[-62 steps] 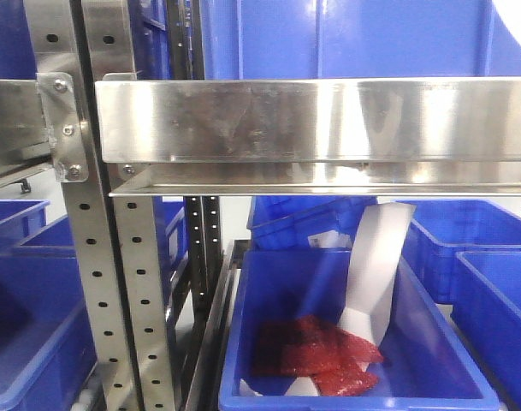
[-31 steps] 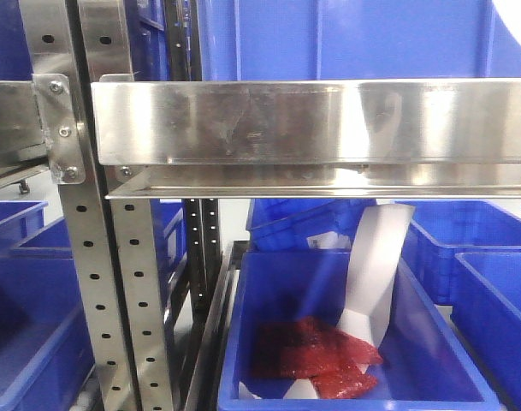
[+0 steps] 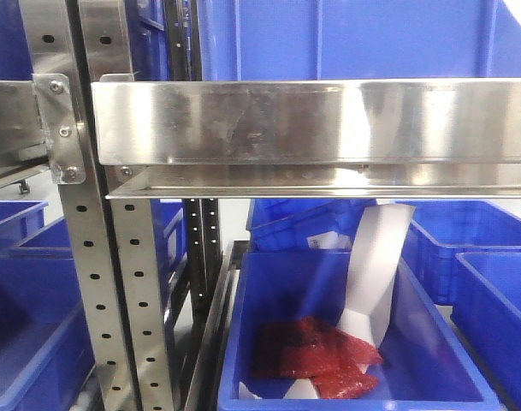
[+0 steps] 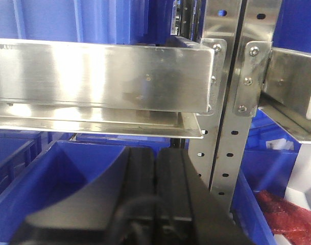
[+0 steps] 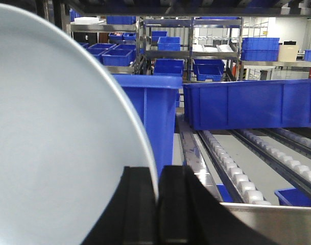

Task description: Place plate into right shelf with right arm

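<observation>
Plate: you have one white plate [image 5: 53, 143] held on edge, its rim pinched in the right gripper [image 5: 156, 209]. In the right wrist view it fills the left of the picture and sits above the right shelf [image 5: 267, 222], whose steel lip shows at the lower right.
Right claw: the fingers are drawn almost together, with only the plate's thin rim between them.
Why held so: you carry the plate upright by its edge, which I judge is so that it can pass over the shelf lip and go in edge first.
Left claw: the left gripper [image 4: 156, 199] has its two dark fingers pressed together with nothing between them. It hangs below the left rack's steel lip, over a blue bin [image 4: 68, 173], out of the way of the work.
Shelf: the front view shows the shelf's broad steel lip spanning the picture, and the plate's edge is visible at the top right.
Below the shelf: one blue bin [image 3: 354, 342] holds several red packets [image 3: 316, 355] and one white sheet [image 3: 375, 265] leaning upright.
Counts: one plate, two claws.
Stage: the plate is not yet set down.
</observation>
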Controlling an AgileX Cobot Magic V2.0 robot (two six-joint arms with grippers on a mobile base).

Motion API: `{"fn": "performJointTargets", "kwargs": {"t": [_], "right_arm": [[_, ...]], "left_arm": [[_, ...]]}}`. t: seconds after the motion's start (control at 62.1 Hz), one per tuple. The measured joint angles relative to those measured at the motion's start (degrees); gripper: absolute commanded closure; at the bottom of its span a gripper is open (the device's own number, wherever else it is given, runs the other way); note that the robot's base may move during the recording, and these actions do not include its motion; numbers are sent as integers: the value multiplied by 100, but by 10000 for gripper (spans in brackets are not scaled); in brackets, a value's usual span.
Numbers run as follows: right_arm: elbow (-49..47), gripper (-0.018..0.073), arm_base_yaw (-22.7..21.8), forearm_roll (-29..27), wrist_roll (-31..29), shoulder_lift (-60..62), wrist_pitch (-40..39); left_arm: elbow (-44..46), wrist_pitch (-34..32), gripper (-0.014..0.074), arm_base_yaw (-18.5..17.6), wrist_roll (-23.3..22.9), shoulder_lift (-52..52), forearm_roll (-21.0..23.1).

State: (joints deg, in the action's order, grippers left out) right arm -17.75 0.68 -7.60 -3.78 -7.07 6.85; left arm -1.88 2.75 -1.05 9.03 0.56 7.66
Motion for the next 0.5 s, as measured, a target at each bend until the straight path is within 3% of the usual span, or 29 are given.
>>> {"fn": "performJointTargets", "kwargs": {"t": [0.241, 0.499], "right_arm": [[-953, 503, 0, -105, 0, -330, -248], [-2700, 503, 0, -118, 0, -2072, -366]], "left_arm": [[0, 0, 724, 0, 0, 0, 0], [0, 0, 724, 0, 0, 0, 0]]}}
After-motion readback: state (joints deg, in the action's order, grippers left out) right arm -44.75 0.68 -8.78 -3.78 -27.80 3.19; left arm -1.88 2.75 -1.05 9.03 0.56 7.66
